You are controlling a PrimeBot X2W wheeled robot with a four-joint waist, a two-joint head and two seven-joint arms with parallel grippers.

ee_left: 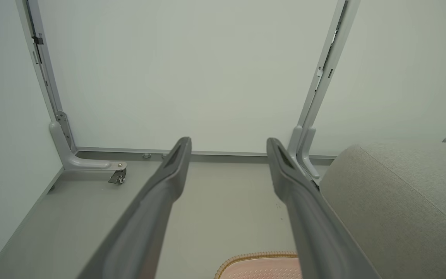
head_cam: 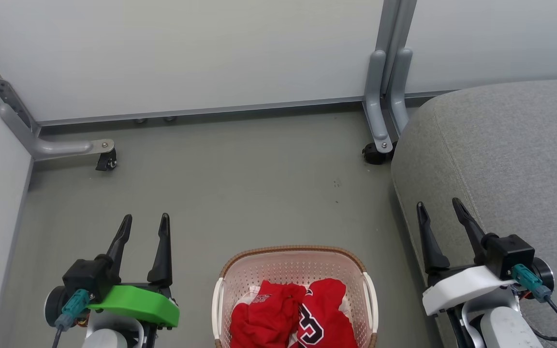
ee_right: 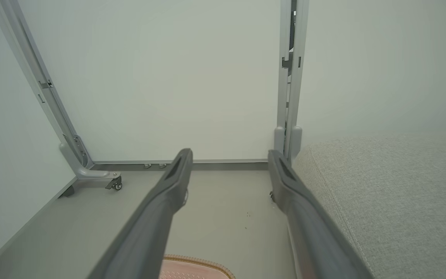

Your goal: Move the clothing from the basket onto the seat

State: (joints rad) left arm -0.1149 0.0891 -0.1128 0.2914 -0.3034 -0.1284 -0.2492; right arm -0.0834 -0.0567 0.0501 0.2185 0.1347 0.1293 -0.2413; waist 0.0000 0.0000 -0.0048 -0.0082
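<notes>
The basket (head_cam: 259,270) is smooth cream plastic punched with small holes, with a brown woven-look rim. The clothing (head_cam: 278,314) is soft red cloth, matt and creased. The seat (head_cam: 501,145) is grey cloth with a coarse weave and stitched seams. The floor (head_cam: 235,183) is smooth, matt grey. The wall panels (head_cam: 186,53) are pale and faintly glossy, and the posts (head_cam: 374,96) are painted grey metal. The left gripper (head_cam: 146,217) and right gripper (head_cam: 438,203) have fingers (head_cam: 162,246) of dark, dull plastic, with a glossy green cover (head_cam: 138,299) and a white cover (head_cam: 457,285).

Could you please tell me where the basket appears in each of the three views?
Head view: basket at bottom centre.
Left wrist view: basket at bottom edge, right of centre.
Right wrist view: basket at bottom edge, left of centre.
Shared landmark: the seat, at right.
</notes>
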